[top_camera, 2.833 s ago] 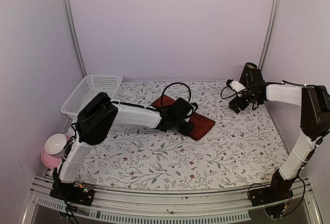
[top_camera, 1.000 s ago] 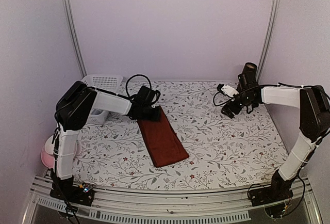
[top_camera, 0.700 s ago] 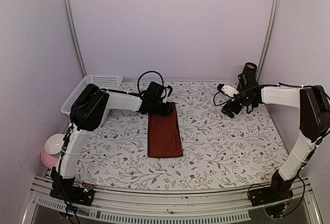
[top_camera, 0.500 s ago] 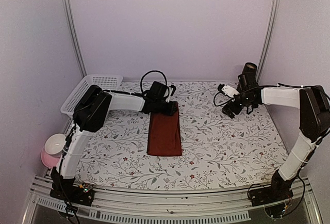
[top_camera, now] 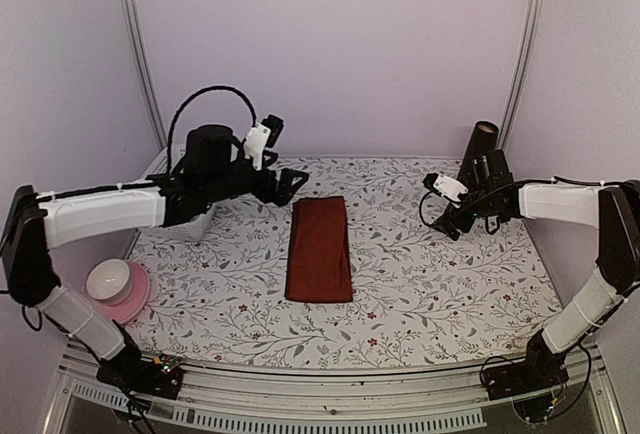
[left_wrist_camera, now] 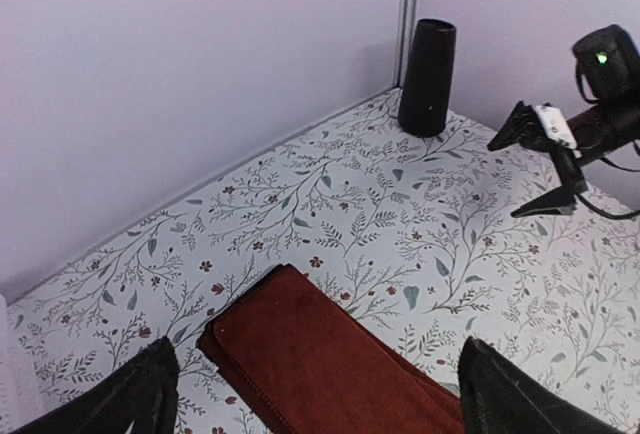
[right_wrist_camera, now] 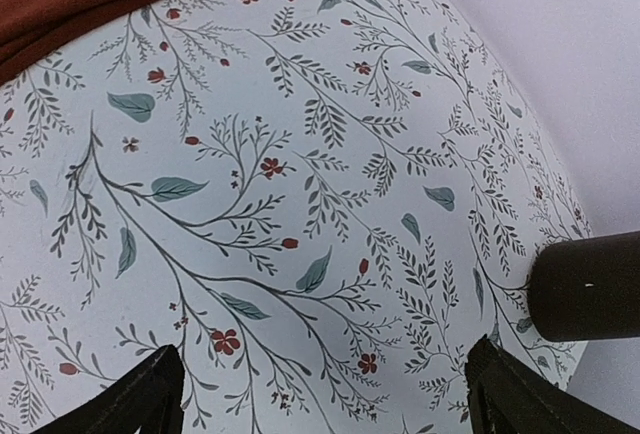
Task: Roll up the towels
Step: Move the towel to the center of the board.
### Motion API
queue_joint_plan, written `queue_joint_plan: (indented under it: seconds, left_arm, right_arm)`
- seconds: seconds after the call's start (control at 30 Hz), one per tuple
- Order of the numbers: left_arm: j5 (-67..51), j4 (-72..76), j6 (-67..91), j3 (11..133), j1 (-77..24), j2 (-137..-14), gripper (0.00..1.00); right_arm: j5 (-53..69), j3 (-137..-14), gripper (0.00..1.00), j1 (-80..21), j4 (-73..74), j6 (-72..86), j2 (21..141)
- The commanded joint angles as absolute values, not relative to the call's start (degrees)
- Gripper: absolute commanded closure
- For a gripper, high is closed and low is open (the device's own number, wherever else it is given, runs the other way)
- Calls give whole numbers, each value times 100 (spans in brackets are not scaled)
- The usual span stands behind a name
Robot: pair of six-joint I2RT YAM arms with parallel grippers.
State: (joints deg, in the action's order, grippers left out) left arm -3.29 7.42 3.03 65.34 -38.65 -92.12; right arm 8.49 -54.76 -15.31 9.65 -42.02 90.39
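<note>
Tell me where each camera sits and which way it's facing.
Top external: high behind the bases, looking down on the table; both arms, left gripper, right gripper show.
Left wrist: raised on the left arm, facing the far right corner; fingertips show.
Right wrist: close above the table, facing down; fingertips show.
Shared: all see the maroon towel and black cylinder.

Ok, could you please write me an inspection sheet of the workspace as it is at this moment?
Surface: flowered table cover, lying flat.
Job's things: maroon towel folded flat at the centre, not rolled; only one towel in view.
Clutter: white bowl on pink plate at the near left; dark cylinder upright in the far right corner.
Grippers: left fingers open, raised beside the towel's far end, holding nothing; right fingers open over bare cover, holding nothing.
Cables: black cable loop above the left wrist.
Surroundings: lilac walls, metal posts.
</note>
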Motion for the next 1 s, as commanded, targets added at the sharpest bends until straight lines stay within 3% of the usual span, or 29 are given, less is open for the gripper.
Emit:
queue_joint_plan:
  seconds: [0.0, 0.13, 0.43, 0.6, 0.97]
  left_arm:
    - [-993, 1247, -1023, 4725, -4058, -7912, 3]
    - [-530, 1672, -1876, 3490, -4607, -6946, 3]
    - [528, 1977, -2854, 2853, -5327, -7301, 3]
    - [545, 2974, -2913, 2073, -5411, -7020, 3]
    - [1115, 3447, -2576, 1646, -5603, -6392, 3]
  right_arm:
    - [1364, -5230, 1, -1508, 765, -4737, 8840]
    - [1801, -5246, 1, -1539, 994, -4867, 8744]
    - [2484, -5194, 1, -2359, 1116, -4900, 8217]
    - [2037, -5310, 1, -3025, 1127, -4739, 8644]
    - [753, -6041, 1, -3898, 1123, -3757, 9908]
